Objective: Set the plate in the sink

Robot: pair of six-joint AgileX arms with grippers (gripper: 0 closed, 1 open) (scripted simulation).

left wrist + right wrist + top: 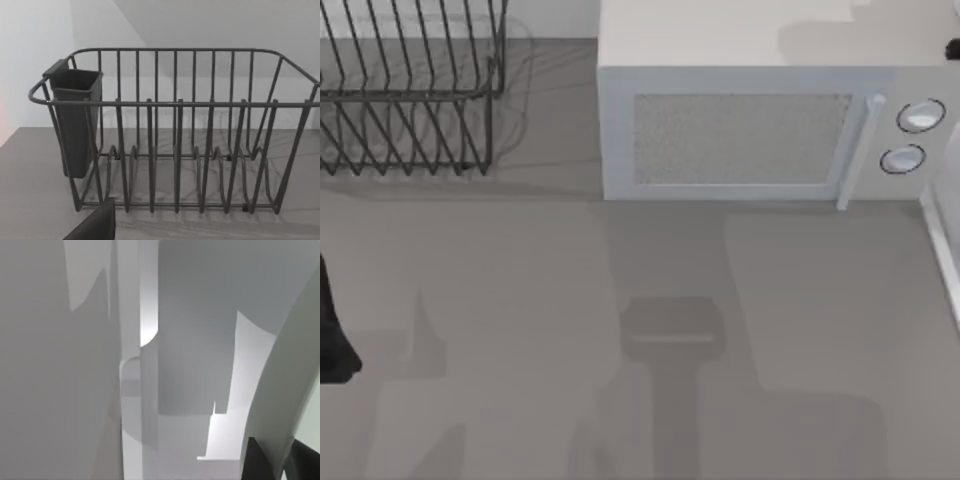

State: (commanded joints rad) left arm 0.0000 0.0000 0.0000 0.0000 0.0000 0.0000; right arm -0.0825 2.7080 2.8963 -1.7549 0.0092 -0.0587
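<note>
Left gripper point(332, 340) sits parked at the worktop's point(520, 330) left edge; whether it is open or closed cannot be told. Far left stands a dark wire dish rack point(410, 90), right of it the microwave point(760, 120). At the right edge runs the sink's white rim point(942, 240). Right gripper point(272, 462): dark fingers among pale curved surfaces, state unclear.

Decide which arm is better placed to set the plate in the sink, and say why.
Right, probably. The sink rim lies at the table's right edge, and the right wrist view shows a curved pale edge, likely the plate, close up. The left arm sits far left, facing the rack.
</note>
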